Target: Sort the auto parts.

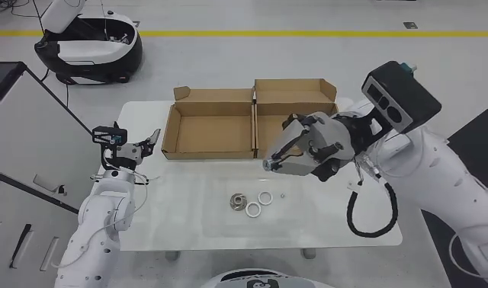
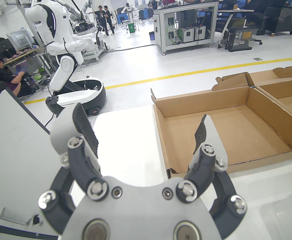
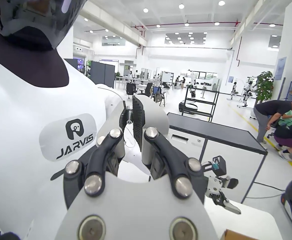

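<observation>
Auto parts at the right gripper [image 1: 268,164]
Small ridged silver metal cylinder [image 3: 129,117] pinched in it; grey metal flanged disc [image 1: 235,203] and two white rings [image 1: 260,199] lie flat near its tips.

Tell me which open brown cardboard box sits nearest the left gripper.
The brown cardboard box on the robot's left; the open left gripper hangs beside its outer wall, and the other box lies beyond it.

- Top view: we look down from above the arms, whole table [image 1: 191,219] visible.
- Left wrist: close behind left gripper [image 2: 141,112], we face the left box [image 2: 235,131], shared with top.
- Right wrist: we face upward toward the room, left gripper beyond.
</observation>
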